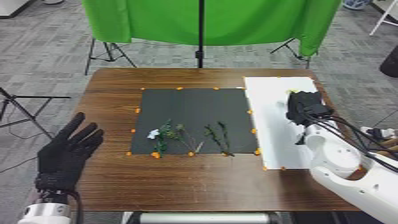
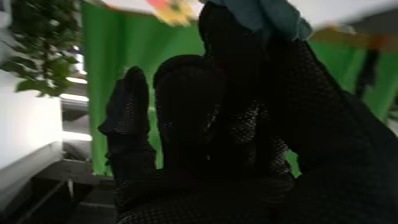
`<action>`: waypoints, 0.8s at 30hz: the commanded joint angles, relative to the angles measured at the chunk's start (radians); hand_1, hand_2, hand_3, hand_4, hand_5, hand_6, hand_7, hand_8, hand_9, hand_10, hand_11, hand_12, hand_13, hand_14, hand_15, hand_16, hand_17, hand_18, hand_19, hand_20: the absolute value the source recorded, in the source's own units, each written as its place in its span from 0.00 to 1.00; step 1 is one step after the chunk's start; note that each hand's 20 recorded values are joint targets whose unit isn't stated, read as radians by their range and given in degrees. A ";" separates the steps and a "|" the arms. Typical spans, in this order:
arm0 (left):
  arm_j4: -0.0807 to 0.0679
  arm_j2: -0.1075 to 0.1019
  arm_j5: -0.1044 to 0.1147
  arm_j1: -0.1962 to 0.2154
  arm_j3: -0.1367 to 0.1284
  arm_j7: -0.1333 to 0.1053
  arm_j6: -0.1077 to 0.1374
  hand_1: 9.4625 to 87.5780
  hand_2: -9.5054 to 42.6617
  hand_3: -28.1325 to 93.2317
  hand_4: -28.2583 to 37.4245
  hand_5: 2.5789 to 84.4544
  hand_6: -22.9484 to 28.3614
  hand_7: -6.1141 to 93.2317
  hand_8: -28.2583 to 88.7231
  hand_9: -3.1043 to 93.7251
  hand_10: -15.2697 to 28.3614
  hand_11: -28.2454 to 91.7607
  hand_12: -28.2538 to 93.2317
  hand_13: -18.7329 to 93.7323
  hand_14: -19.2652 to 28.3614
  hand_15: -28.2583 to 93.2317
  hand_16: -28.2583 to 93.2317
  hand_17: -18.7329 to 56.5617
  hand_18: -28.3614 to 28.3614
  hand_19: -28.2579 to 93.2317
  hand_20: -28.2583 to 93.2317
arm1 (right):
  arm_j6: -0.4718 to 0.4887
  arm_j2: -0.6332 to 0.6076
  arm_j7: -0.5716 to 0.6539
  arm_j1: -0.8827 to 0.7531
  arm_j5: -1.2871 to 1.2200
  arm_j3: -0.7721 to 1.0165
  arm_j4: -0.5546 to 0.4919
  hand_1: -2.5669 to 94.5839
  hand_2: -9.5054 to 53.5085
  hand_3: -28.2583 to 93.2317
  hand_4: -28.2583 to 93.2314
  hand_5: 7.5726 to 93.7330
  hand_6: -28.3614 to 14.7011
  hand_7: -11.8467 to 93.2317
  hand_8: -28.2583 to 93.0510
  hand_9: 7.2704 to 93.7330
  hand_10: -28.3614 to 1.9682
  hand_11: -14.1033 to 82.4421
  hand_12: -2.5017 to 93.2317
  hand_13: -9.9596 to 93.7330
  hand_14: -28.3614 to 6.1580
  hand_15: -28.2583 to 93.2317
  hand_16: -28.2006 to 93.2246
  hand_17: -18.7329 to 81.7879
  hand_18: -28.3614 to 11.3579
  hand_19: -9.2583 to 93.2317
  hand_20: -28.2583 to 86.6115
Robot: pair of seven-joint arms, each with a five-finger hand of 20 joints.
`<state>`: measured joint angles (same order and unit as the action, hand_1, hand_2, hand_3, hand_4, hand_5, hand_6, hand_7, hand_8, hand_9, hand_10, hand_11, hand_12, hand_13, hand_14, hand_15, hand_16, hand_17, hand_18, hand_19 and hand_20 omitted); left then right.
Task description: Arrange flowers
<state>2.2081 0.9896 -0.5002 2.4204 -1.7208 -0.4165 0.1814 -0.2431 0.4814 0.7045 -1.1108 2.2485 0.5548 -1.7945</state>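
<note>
Over the long white sheet (image 1: 275,125), the black-gloved right hand (image 1: 306,104) pinches a soft blue-green, leaf-like piece (image 2: 271,17) near a yellow-and-pink bloom (image 2: 171,10). The black-gloved left hand (image 1: 67,155) has its fingers spread apart. A small white flower (image 1: 153,134) and slim green sprigs (image 1: 225,137) lie on the square black mat (image 1: 187,107). Best to grip lightly, lower the piece gently, and open fully before lifting.
</note>
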 commanded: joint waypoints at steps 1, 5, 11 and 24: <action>0.016 -0.010 0.005 0.043 -0.026 -0.009 0.010 0.17 0.29 0.90 0.02 0.39 0.60 0.17 0.16 0.37 0.80 0.39 0.31 0.35 0.98 0.58 0.16 0.09 0.94 0.67 0.28 | -0.063 0.132 -0.076 0.131 0.024 -0.039 -0.085 0.64 0.00 0.78 0.00 0.96 0.70 0.27 0.25 1.00 0.81 0.35 0.38 0.86 0.73 0.76 0.47 0.46 0.16 0.86 0.66; 0.023 -0.016 0.011 0.062 -0.043 -0.012 0.017 0.17 0.29 0.90 0.02 0.39 0.60 0.17 0.16 0.37 0.80 0.39 0.31 0.35 0.98 0.58 0.16 0.09 0.94 0.67 0.28 | -0.063 0.328 -0.137 0.254 0.004 -0.132 -0.038 0.63 0.00 0.79 0.00 0.96 0.70 0.27 0.26 1.00 0.81 0.35 0.38 0.86 0.74 0.76 0.48 0.46 0.16 0.86 0.66; 0.022 -0.051 0.018 0.036 -0.035 -0.023 0.023 0.17 0.29 0.90 0.02 0.39 0.60 0.17 0.16 0.37 0.80 0.39 0.31 0.35 0.98 0.58 0.16 0.09 0.94 0.67 0.28 | -0.086 0.614 -0.253 0.394 -0.002 -0.268 0.121 0.63 0.00 0.79 0.00 0.96 0.70 0.26 0.26 1.00 0.81 0.35 0.38 0.86 0.73 0.76 0.48 0.46 0.17 0.86 0.66; -0.021 -0.129 0.018 -0.145 0.040 0.000 0.008 0.17 0.29 0.90 0.02 0.39 0.60 0.17 0.16 0.37 0.80 0.39 0.31 0.35 0.98 0.58 0.16 0.09 0.94 0.67 0.28 | -0.071 0.814 -0.214 0.515 -0.104 -0.479 0.364 0.61 0.00 0.80 0.00 0.94 0.72 0.27 0.26 1.00 0.81 0.34 0.38 0.84 0.73 0.76 0.48 0.44 0.19 0.85 0.66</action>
<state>2.2007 0.9104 -0.4928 2.3270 -1.6977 -0.4091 0.1922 -0.3489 1.2143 0.4737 -0.5966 2.1537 0.0845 -1.4417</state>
